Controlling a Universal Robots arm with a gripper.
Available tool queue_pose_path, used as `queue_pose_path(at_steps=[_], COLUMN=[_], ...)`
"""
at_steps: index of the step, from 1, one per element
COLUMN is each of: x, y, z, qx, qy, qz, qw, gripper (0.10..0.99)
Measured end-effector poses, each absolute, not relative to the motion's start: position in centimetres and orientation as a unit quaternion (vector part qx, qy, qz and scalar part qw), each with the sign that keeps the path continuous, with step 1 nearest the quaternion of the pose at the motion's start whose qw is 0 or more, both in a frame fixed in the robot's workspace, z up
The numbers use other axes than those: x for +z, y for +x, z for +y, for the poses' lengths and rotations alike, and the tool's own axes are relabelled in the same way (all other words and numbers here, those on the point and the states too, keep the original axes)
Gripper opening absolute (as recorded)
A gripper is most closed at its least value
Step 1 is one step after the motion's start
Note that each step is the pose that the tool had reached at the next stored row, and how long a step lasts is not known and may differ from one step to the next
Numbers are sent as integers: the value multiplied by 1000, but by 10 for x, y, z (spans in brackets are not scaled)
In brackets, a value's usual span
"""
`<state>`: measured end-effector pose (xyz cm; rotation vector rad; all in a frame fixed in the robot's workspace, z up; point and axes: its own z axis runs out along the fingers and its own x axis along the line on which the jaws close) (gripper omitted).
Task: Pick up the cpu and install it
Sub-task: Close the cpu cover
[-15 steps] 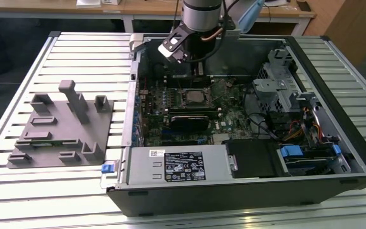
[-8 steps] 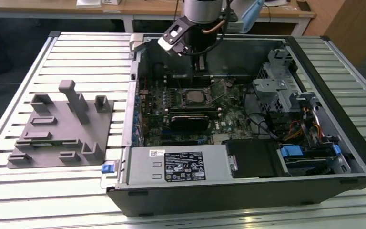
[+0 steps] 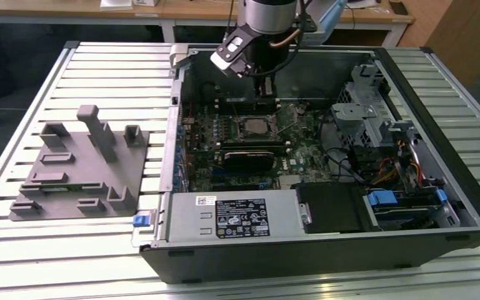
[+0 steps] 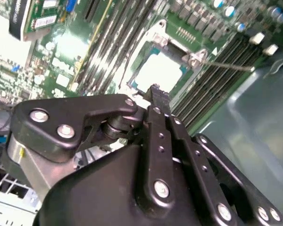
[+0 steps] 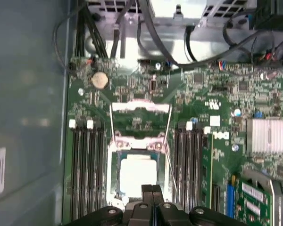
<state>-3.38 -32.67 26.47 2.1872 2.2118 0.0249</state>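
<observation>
Gripper (image 5: pixel 152 188) fingers pressed together with nothing between them, hovering just above the socket (image 5: pixel 116 162) edge. Cpu (image 5: pixel 137 175) lies flat inside the socket, pale top exposed. Load plate (image 5: pixel 140 106) stands hinged open beside the socket. Risk: the chip looks unclamped, so fingertip contact could shift it and bend socket pins.

This looks like a robot lab or workshop. A robot arm (image 3: pixel 265 19) hangs over a big metal tabletop (image 3: pixel 98 69) made of long silver strips. On it lies a computer case (image 3: pixel 324 259) with its side off, so the green board (image 3: pixel 307 150) and coloured wires (image 3: pixel 394 169) inside show. Beside the case sits a grey plastic block (image 3: pixel 77 172) with slots and posts. Behind it all stand wooden desks (image 3: pixel 198 11), like in a work room.
</observation>
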Motion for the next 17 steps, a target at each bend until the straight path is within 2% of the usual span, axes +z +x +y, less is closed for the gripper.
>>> queue_pose_path(at_steps=[3, 7, 17], x=[265, 265, 263], y=[-26, -20, -1], z=[-327, -327, -326], qx=[9, 19, 17], qy=[703, 703, 702], qz=[711, 711, 712], qw=[14, 4, 5], gripper=[106, 106, 106])
